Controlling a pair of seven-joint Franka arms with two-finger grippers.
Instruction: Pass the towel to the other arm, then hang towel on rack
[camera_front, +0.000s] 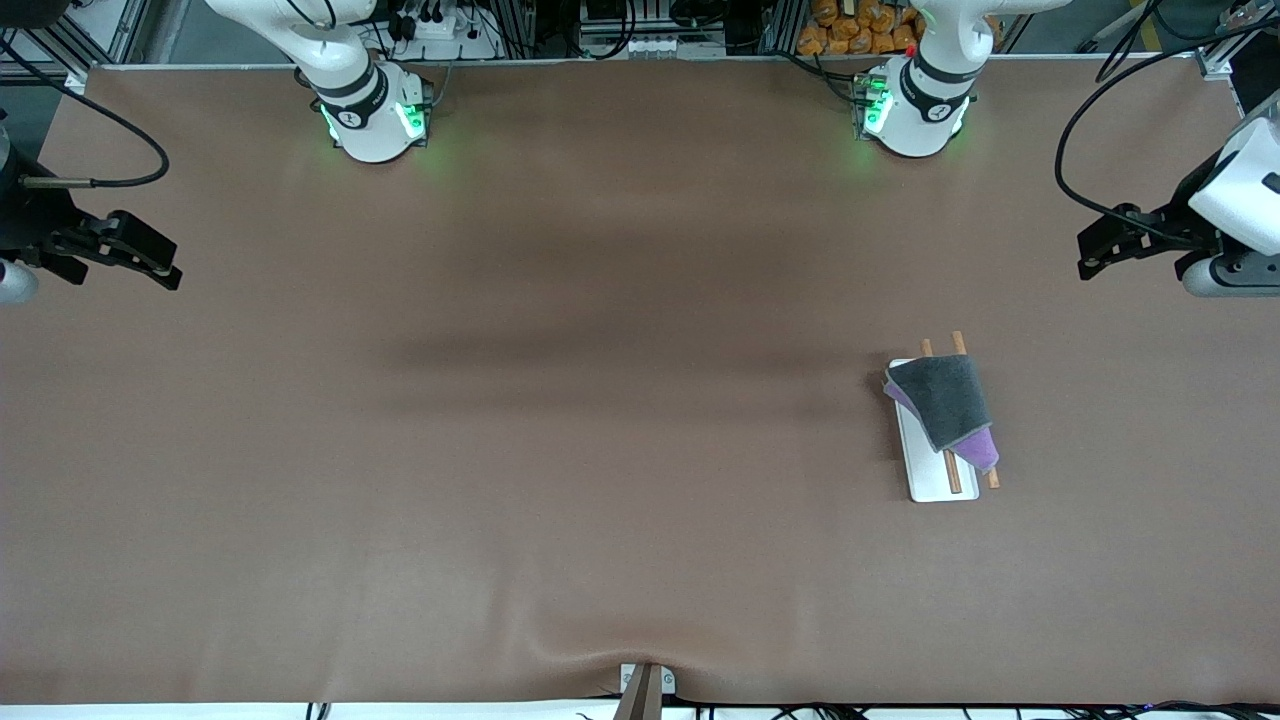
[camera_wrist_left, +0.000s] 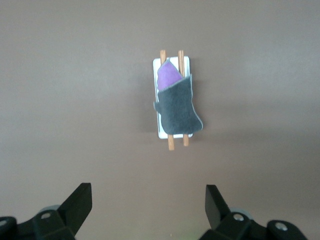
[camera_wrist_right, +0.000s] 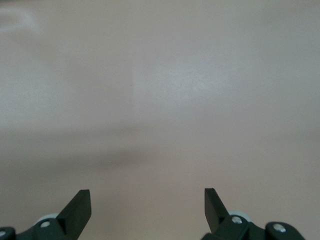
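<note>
- Both arms are clad in glossy white shells with black joint bands.
- Green lights are shown at each base.
- Black two-finger grippers are fitted: left gripper (camera_front: 1100, 250), right gripper (camera_front: 150, 262).
- Black cables are attached.

The brown table (camera_front: 560, 450) bears only, seemingly, the rack (camera_front: 935, 478) with the towel over it.
</note>
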